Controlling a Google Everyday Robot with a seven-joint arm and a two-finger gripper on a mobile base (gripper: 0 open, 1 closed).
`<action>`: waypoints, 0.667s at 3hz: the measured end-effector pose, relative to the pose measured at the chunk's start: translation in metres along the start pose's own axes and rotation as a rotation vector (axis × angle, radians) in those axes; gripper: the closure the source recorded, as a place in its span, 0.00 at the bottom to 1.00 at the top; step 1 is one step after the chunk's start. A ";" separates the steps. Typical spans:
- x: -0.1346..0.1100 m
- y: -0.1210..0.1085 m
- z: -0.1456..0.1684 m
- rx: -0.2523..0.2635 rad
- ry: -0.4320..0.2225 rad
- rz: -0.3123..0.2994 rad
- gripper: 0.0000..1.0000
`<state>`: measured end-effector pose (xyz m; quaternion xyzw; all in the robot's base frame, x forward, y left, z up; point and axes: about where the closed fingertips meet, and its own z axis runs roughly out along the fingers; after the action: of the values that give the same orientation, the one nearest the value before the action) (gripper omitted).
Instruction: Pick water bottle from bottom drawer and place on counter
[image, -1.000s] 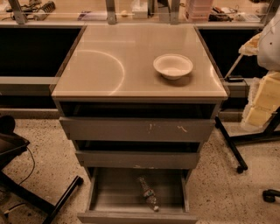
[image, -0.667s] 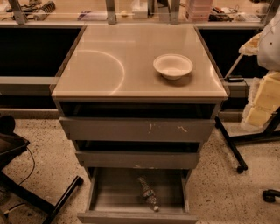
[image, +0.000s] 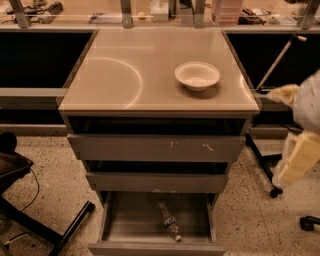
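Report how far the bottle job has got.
Done: the bottom drawer stands open, with the water bottle lying inside. In hand: nothing yet; the gripper hangs right of the cabinet, away from the drawer. Left: grasp the bottle, lift it, set it on the counter beside the white bowl.

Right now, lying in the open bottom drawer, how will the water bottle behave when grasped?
The water bottle lies on its side on the bottom drawer's flat floor, so a nudge may roll it. Its crinkled clear wall probably dents under squeeze; being small, it is likely light. The gripper hangs far right, away from it.
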<state>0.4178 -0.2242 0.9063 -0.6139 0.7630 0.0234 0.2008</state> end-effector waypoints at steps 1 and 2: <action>0.054 0.038 0.092 -0.082 -0.155 0.079 0.00; 0.116 0.085 0.197 -0.151 -0.253 0.230 0.00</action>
<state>0.3730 -0.2555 0.6691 -0.5283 0.7927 0.1806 0.2447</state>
